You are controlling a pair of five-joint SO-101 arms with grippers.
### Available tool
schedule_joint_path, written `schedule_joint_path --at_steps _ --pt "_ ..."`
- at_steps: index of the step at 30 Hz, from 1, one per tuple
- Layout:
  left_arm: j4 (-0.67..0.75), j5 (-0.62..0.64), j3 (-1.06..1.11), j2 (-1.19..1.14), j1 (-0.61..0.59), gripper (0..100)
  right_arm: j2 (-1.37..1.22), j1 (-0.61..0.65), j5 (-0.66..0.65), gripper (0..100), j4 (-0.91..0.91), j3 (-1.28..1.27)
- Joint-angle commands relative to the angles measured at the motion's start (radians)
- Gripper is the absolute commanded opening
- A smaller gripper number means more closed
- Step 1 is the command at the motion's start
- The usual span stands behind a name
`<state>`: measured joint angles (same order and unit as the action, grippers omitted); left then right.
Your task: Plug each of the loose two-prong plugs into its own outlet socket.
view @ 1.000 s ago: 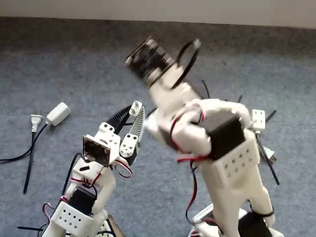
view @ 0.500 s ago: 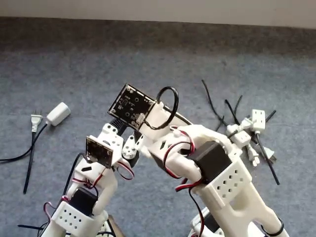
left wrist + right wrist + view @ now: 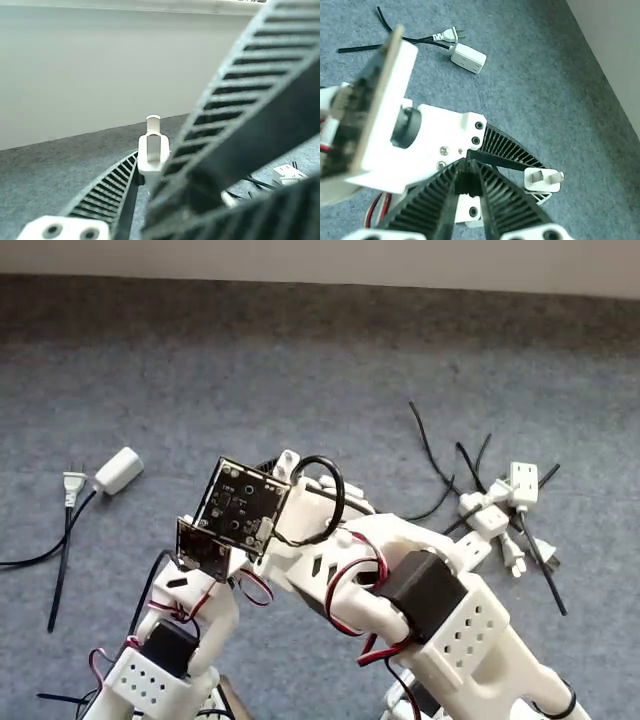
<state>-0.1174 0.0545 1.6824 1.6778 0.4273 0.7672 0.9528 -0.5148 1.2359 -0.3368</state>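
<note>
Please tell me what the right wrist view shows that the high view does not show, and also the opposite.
Right wrist view adds: a clearer look at the white two-prong plug between the left gripper's fingers, prongs bare. High view adds: the heap of white outlet blocks and plugs with black cables. Both: the loose plug lying beside a white outlet block on the grey carpet.

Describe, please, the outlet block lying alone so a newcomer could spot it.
On the grey carpet, look to the high view's left, away from the cluster of cords and blocks on the right. The small white outlet block lies there, with a single two-prong plug beside it.
</note>
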Motion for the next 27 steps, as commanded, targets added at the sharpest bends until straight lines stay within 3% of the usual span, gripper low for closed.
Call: schedule_joint_path --at_steps 1,11,16,27 --pt "-0.003 0.006 0.022 0.008 0.005 1 0.018 -0.018 -0.014 0.8 -0.051 -0.012" --pt "-0.003 0.008 0.022 0.008 0.004 1 0.016 -0.265 -0.023 0.8 -0.489 -0.320" --pt "-0.003 0.008 0.022 0.008 0.001 1 0.016 -0.349 -0.121 0.8 -0.518 -0.334" --pt "-0.003 0.008 0.021 0.019 0.001 1 0.015 -0.430 -0.121 0.8 -0.743 -0.483"
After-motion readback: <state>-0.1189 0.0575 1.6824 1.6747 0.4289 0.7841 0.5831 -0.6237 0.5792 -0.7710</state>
